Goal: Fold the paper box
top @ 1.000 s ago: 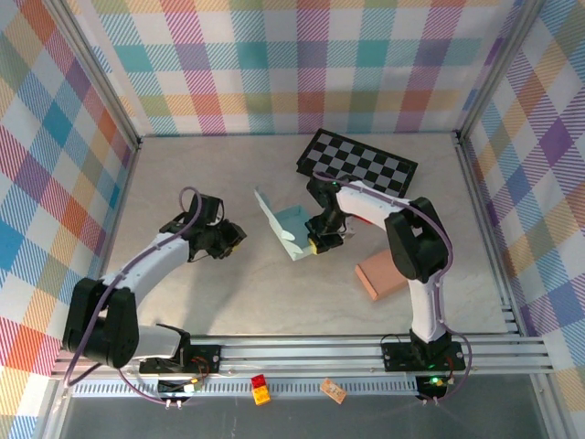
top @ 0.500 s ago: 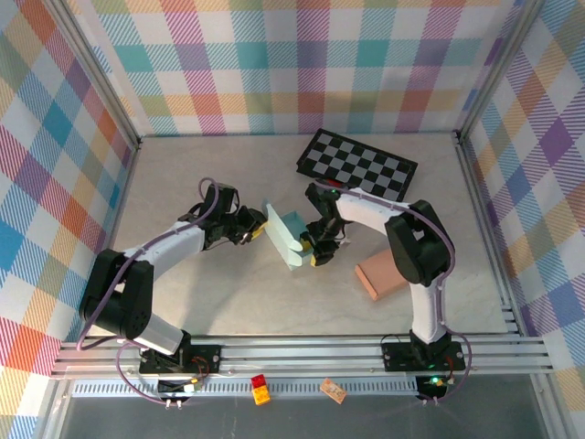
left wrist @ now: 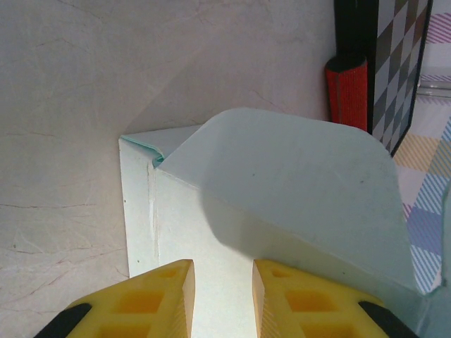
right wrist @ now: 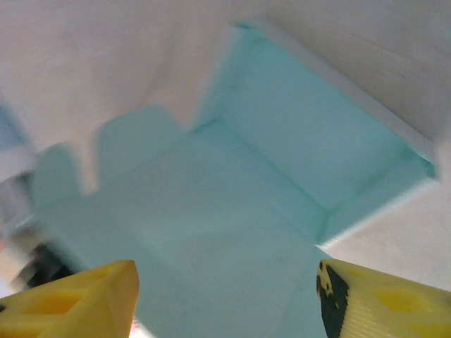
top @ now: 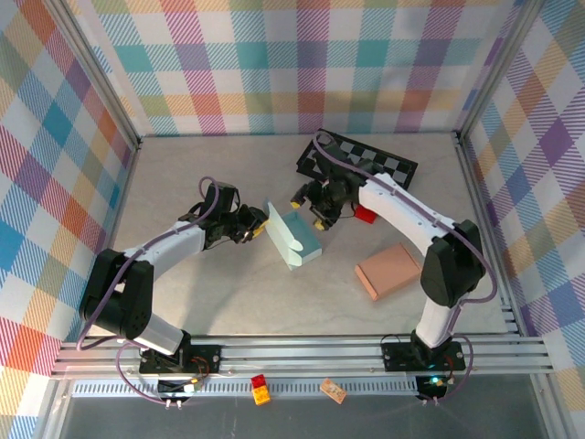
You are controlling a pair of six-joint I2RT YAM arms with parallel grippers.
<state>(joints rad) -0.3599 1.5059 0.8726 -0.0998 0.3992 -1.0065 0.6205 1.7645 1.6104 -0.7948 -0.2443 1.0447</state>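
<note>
Grey stone-look table (top: 183,174), bright checked walls (top: 274,64) all round. Blue-green box (top: 294,236) in the middle, partly folded up. Left gripper (top: 259,229) a little open, touching its left side. Right gripper (top: 316,218) wide open, over its far end.

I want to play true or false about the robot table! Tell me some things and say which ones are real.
1. The paper box is teal inside. True.
2. The right tool is squeezing the box. False: its fingers stand wide apart above the box, with nothing gripped between them.
3. A checkerboard lies at the far side of the table. True.
4. The pink block sits on the checkerboard. False: it lies on the bare table, nearer the arm bases and apart from the board.
5. The left tool is right beside the box's raised flap. True.
</note>
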